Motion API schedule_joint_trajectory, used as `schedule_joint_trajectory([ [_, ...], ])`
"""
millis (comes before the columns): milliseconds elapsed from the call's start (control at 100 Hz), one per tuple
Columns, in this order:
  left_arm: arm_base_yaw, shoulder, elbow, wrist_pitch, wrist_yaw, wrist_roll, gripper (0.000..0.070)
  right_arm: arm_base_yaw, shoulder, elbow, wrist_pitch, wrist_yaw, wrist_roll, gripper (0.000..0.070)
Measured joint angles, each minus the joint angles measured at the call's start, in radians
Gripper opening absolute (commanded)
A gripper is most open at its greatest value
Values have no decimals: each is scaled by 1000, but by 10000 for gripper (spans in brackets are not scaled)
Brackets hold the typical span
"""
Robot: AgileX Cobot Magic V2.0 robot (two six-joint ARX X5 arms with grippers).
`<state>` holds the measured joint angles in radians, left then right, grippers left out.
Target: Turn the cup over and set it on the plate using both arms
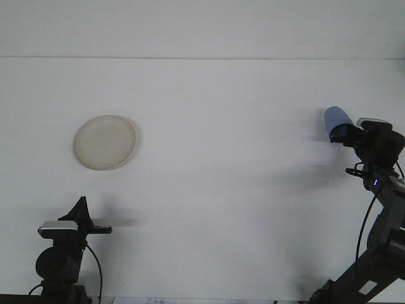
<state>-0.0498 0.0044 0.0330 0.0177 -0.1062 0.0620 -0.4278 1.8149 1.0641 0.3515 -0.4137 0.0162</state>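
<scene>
A blue cup [334, 119] is at the far right, leaning with its closed end up and to the left. My right gripper [342, 133] is shut on the cup's lower end, hiding the rim. The cream plate [104, 141] lies flat on the white table at the left, far from the cup. At the bottom left, well below the plate, my left gripper [84, 217] holds nothing.
The white table [221, 177] reaches back to a pale wall. My right arm [380, 215] rises from the bottom right corner with a cable along it. My left arm's base [60, 266] is at the bottom left edge.
</scene>
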Motion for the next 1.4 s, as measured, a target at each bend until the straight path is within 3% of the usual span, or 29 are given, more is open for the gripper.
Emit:
schedule_joint_trajectory([
  [220, 0, 0, 0, 0, 0, 0, 15, 141, -315, 26, -361, 52, 93, 1],
  [440, 0, 0, 0, 0, 0, 0, 15, 408, -502, 223, -892, 97, 77, 1],
  [680, 0, 0, 0, 0, 0, 0, 15, 798, -405, 415, -1358, 267, 10, 1],
  [990, 0, 0, 0, 0, 0, 0, 15, 1135, -228, 420, -1574, 280, -19, 1],
  [1290, 0, 0, 0, 0, 0, 0, 15, 1265, -114, 422, -1619, 285, -28, 1],
  [1400, 0, 0, 0, 0, 0, 0, 15, 1287, -74, 422, -1621, 328, -28, 1],
])
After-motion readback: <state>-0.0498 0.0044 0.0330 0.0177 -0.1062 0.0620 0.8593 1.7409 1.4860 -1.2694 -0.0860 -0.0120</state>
